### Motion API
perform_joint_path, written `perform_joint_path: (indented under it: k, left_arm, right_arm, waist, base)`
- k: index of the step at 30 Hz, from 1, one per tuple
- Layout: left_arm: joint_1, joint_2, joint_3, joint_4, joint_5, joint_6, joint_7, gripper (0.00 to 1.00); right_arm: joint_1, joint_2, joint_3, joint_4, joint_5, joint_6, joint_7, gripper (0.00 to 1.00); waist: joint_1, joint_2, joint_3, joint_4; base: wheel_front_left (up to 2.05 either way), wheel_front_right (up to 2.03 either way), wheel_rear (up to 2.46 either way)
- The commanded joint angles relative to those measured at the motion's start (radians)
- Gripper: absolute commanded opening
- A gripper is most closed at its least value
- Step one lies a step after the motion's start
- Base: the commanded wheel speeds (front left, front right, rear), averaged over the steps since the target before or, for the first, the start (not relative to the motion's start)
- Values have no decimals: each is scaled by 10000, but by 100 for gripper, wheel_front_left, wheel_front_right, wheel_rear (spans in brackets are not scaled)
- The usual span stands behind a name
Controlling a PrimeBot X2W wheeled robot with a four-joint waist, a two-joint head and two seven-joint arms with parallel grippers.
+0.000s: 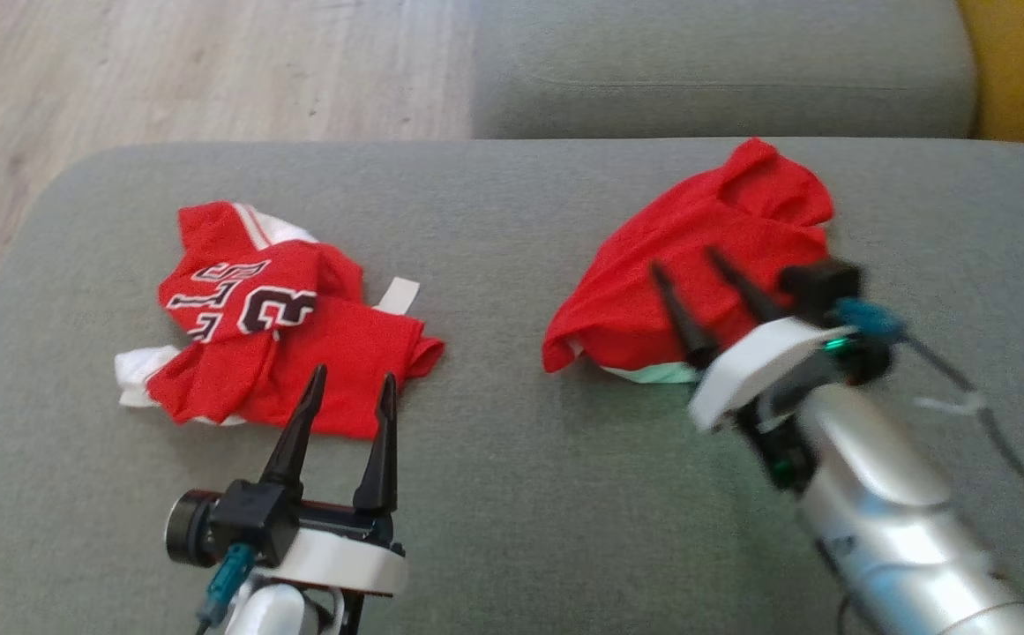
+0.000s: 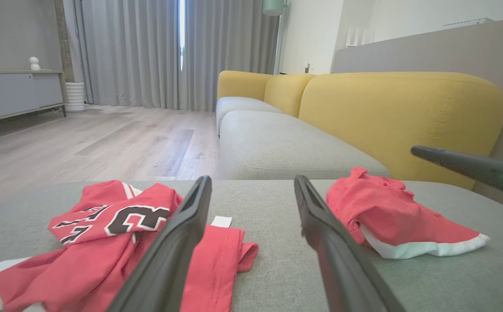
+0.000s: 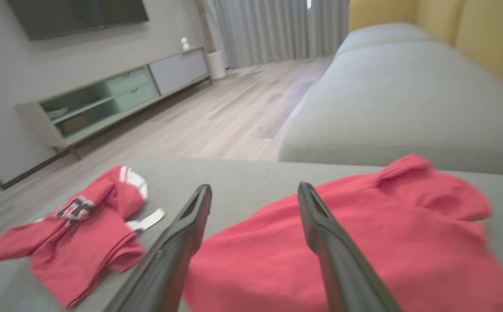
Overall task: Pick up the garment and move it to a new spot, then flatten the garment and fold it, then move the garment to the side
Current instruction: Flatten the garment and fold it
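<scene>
Bunched red garment [image 1: 732,216] lying at right; crumpled lettered jersey [image 1: 300,357] at left, apart.

The head camera looks steeply down from above on the grey cushion [image 1: 512,511], taking in both the lettered jersey [image 1: 256,326] and the plain red garment [image 1: 706,256]. The left wrist camera sits low, just over the cushion, facing level along the left gripper [image 2: 253,178] toward the yellow sofa [image 2: 398,108] and curtains [image 2: 147,52]. The right wrist camera hangs close above the plain red garment, tilted, facing the cabinet [image 3: 112,99]. All 3 views share the 2 garments.
</scene>
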Motion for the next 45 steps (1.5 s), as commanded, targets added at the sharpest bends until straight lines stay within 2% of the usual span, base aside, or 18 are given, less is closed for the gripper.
perform_joint_path:
  k: [1,7,13,19,29,33,39,45]
  left_arm:
    - [-404,-3,373,-396,-33,59,-51,100]
    - [-383,-3,368,-496,-70,64,-51,100]
    - [-379,-3,321,-563,-280,103,-51,100]
    - [-441,-3,353,-559,-397,135,-51,100]
    - [-695,-3,248,-541,-397,87,-51,100]
    - [-797,-3,175,-529,-335,72,-51,100]
    - [-940,-3,125,-462,-274,26,-51,100]
    - [-1058,-3,40,-407,-244,-9,-51,100]
  right_arm:
    - [-40,-202,-312,-444,-60,-7,-222,100]
    - [845,-715,-2646,-938,-839,-7,-801,100]
    - [2443,-16,-4601,-1871,-1891,-7,-1059,100]
    - [3425,388,-4993,-2566,-2458,-7,-1090,100]
    - [3160,438,-5310,-2775,-2617,-7,-987,100]
    - [2700,440,-5768,-2272,-2898,-7,-482,100]
    - [1716,441,-6365,-784,-2891,-7,457,100]
    - [717,441,-6731,895,-3073,-7,715,100]
  waist:
    - [0,0,-86,-267]
    - [0,0,-136,-789]
    - [0,0,-67,-1249]
    - [0,0,97,-1576]
    - [0,0,388,-1525]
    - [0,0,614,-1280]
    - [0,0,938,-800]
    - [0,0,1161,-402]
  base:
    - [0,0,0]
    - [0,0,0]
    - [0,0,0]
    - [0,0,0]
    - [0,0,0]
    - [0,0,0]
    - [0,0,0]
    - [0,0,0]
